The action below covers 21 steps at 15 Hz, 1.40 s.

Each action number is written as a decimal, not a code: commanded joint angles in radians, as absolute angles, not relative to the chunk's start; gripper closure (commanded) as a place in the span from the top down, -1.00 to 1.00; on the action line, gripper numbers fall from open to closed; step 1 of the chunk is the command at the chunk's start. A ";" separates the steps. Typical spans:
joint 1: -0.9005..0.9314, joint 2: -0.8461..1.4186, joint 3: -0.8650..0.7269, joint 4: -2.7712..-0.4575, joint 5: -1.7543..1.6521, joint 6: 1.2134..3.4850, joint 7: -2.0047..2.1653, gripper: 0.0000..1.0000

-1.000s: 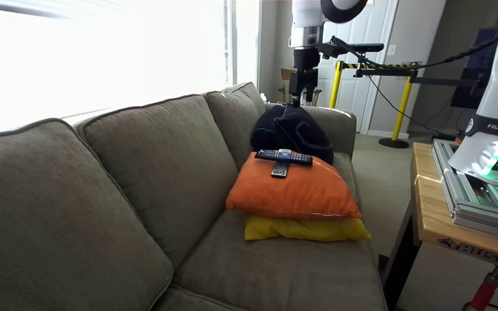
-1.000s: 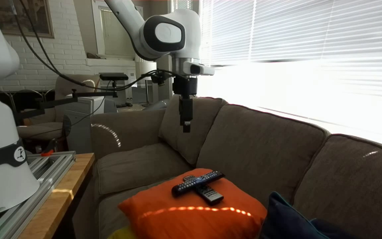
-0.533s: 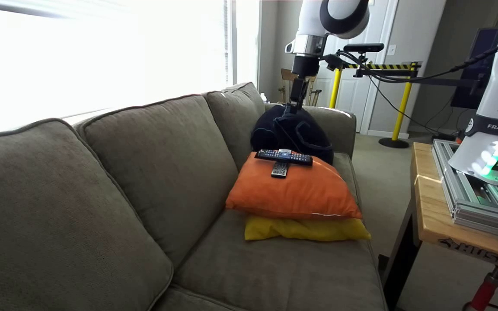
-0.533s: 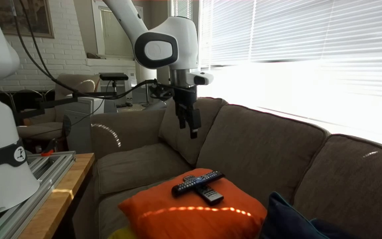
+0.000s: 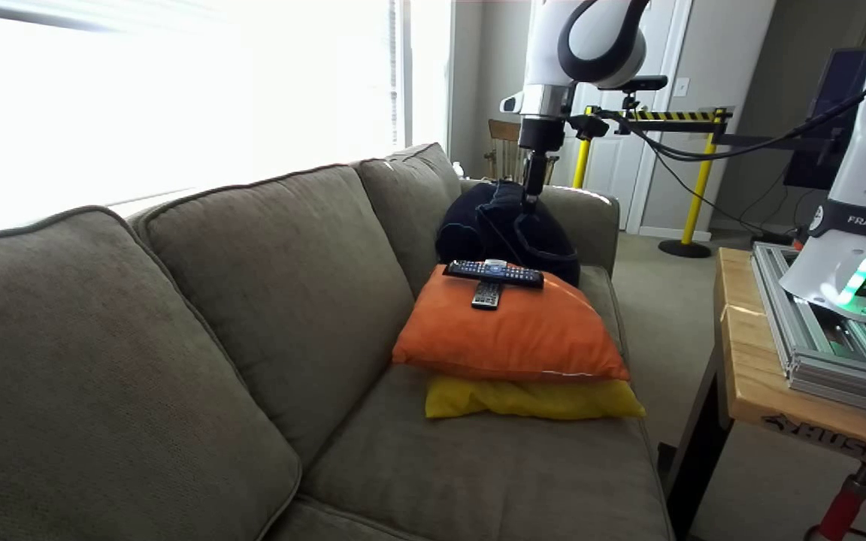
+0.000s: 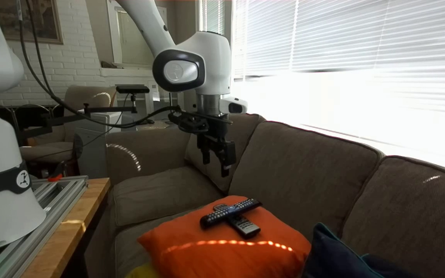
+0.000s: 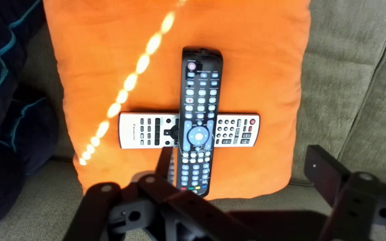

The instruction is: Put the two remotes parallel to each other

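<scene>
The gripper (image 6: 215, 166) is now lower, nearer the orange cushion (image 7: 253, 77), and turned, its jaws wide apart and empty; this suggests lining up for the black remote (image 7: 198, 122). Both remotes lie unmoved on the cushion, black crosswise over the silver remote (image 7: 129, 130), so parallel is not yet reached. Count: two remotes, one orange cushion, one yellow cushion (image 5: 538, 398) beneath it, one gripper.

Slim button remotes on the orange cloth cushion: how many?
2. The long black remote with blue and white buttons lies on top; the silvery remote with dark buttons lies crosswise under it, on the orange cloth cushion. More could be hidden underneath the cushion.
</scene>
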State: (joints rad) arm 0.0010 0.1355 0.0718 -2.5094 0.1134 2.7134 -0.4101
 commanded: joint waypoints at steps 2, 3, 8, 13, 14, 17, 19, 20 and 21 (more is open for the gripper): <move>0.005 0.206 0.039 -2.539 -0.001 2.880 -0.321 1.00; 0.005 0.227 0.036 -2.545 -0.014 2.924 -0.305 1.00; 0.042 0.313 -0.013 -2.547 -0.072 3.025 -0.167 1.00; -0.017 0.360 0.086 -2.545 0.006 3.000 -0.159 1.00; -0.023 0.365 0.099 -2.547 0.002 3.005 -0.165 1.00; -0.046 0.389 0.127 -2.548 -0.011 3.043 -0.187 1.00; -0.057 0.409 0.133 -2.542 -0.019 3.065 -0.191 1.00; -0.061 0.417 0.134 -2.540 -0.024 3.076 -0.192 1.00; -0.053 0.426 0.121 -2.537 -0.035 3.086 -0.186 1.00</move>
